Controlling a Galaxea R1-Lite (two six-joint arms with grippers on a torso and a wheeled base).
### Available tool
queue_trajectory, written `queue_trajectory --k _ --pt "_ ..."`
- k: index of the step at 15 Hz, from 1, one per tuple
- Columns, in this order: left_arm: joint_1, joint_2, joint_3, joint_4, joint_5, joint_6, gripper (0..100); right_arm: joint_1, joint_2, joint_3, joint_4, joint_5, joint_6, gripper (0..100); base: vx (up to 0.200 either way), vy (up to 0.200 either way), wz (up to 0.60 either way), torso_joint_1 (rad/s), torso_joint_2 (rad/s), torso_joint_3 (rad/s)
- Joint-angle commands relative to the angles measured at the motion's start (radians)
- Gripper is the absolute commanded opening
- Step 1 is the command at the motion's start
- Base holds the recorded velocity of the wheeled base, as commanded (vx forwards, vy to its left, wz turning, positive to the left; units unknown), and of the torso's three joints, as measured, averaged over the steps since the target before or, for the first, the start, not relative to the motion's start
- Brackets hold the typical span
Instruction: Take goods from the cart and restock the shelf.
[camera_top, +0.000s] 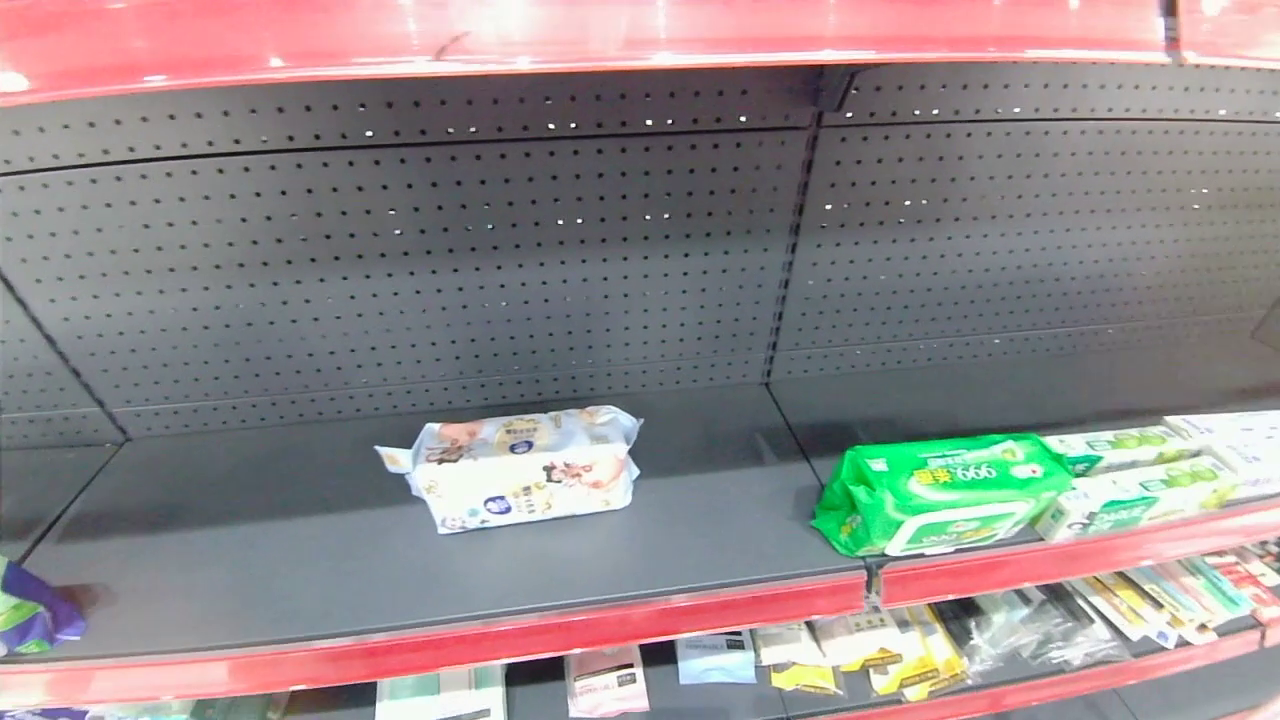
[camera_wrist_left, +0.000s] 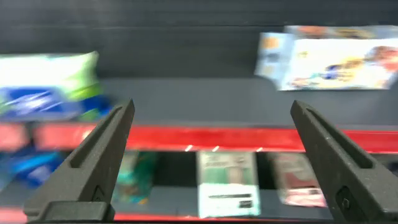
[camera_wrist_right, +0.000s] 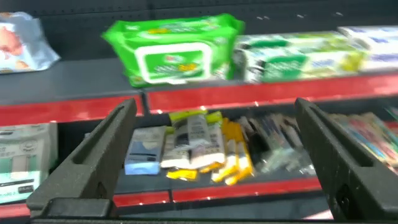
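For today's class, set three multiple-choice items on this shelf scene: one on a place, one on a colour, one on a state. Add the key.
1. Where does the white pack lie, relative to the green pack?
A. on top of it
B. on the same shelf level, to its left
C. one level below it

2. What colour is the shelf's front edge?
A. red
B. blue
C. yellow

3. How is the left gripper?
A. shut on the white pack
B. shut on nothing
C. open, holding nothing

Key:
1 B: the head view shows both packs at one level, apart, the white one on the left.
2 A: a red strip runs along the edge.
3 C: its fingers stand wide apart with nothing between them.
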Motion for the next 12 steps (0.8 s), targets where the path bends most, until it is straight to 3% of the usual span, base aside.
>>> queue_trajectory --k 1,12 --pt "0.000 0.001 0.000 0.000 0.000 0.000 100 0.001 0.000 0.002 -0.001 0.012 0.000 100 0.000 0.000 -0.60 0.007 0.01 0.002" --pt "0.000 0.001 0.000 -0.002 -0.001 0.000 100 0.002 0.002 0.002 -0.001 0.013 0.000 100 0.000 0.000 -0.60 0.002 0.00 0.001"
